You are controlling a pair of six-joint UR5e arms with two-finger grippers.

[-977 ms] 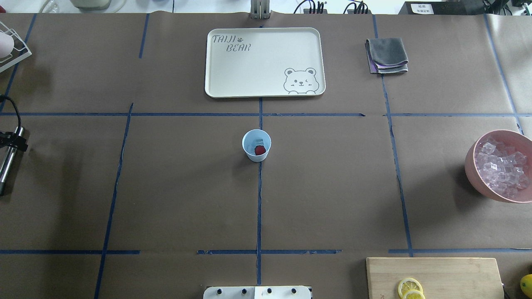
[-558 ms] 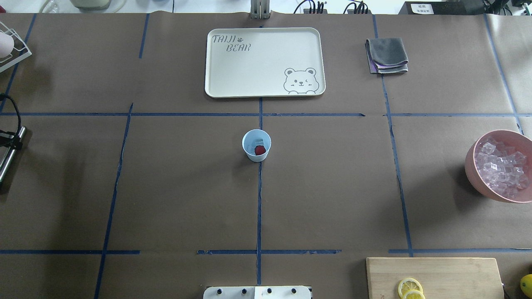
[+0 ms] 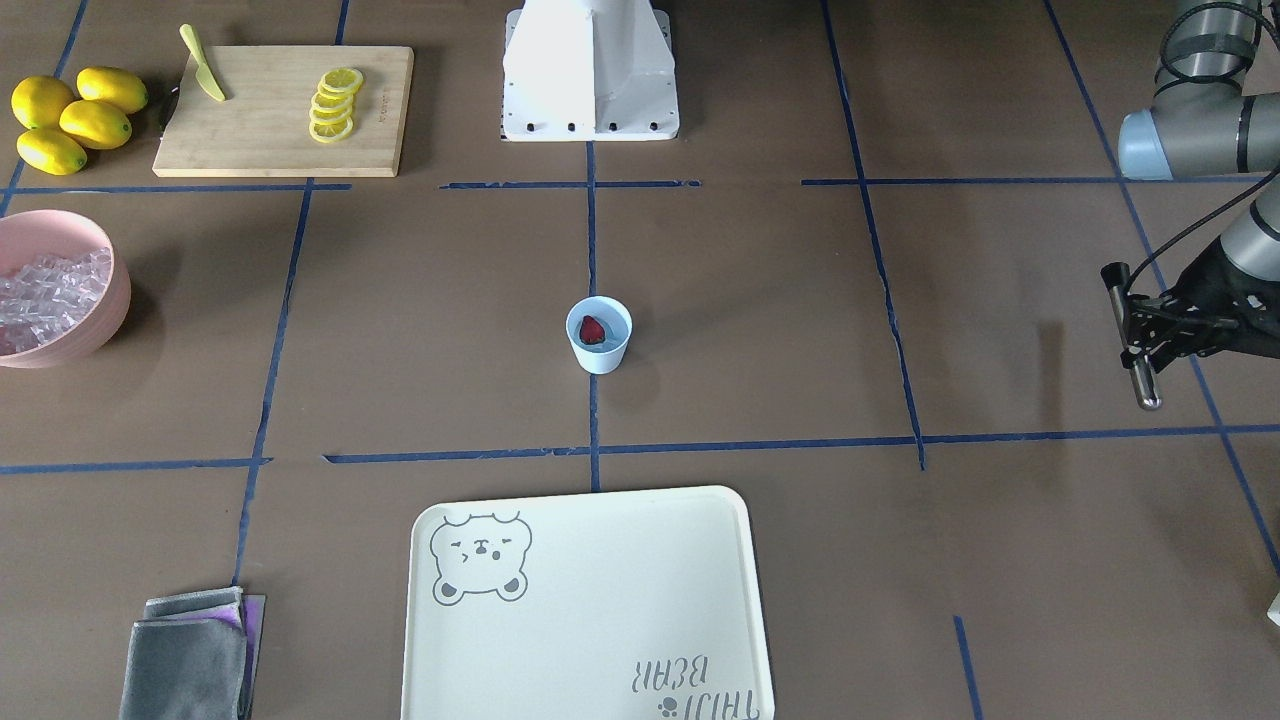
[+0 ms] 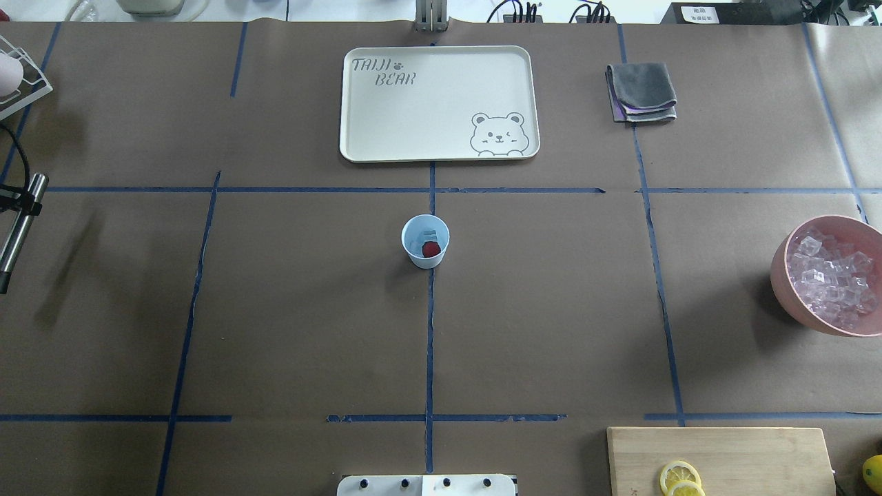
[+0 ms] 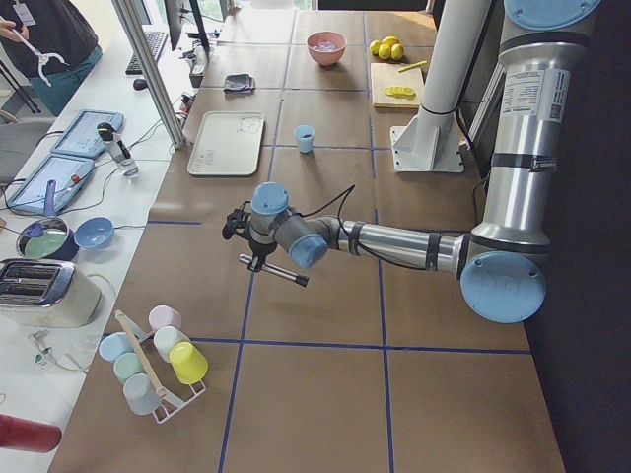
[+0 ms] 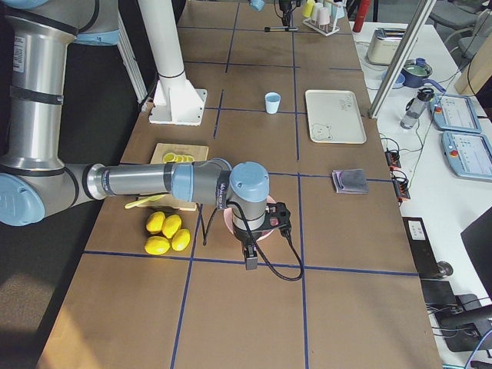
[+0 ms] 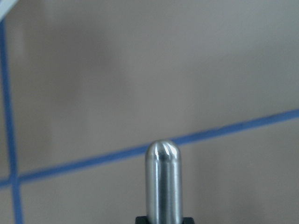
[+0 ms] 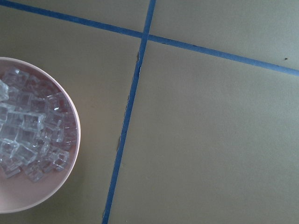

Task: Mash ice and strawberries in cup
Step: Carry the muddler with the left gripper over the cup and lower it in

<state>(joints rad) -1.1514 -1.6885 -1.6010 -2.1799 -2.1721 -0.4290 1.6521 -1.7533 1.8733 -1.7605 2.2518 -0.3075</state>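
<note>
The light-blue cup (image 4: pixel 425 241) stands upright at the table's middle, also in the front view (image 3: pixel 599 336). A dark-red strawberry (image 4: pixel 431 249) lies inside it, with pale ice (image 4: pixel 419 235) beside it. My left gripper (image 3: pixel 1160 325) is far to the cup's left, above the table. It is shut on a steel rod (image 4: pixel 19 231), whose rounded tip shows in the left wrist view (image 7: pixel 162 177). My right gripper (image 6: pixel 250 257) shows only in the exterior right view, above the table beside the pink bowl. I cannot tell whether it is open or shut.
A pink bowl (image 4: pixel 782 275) of ice cubes (image 4: pixel 830 275) sits at the right edge. A cream bear tray (image 4: pixel 358 138) lies behind the cup, and folded grey cloths (image 4: pixel 641 89) to its right. A cutting board (image 4: pixel 758 455) with lemon slices is at the front right.
The steel rod in my left gripper has moved toward the far side of the table on the left. The cup and its contents have not moved.
</note>
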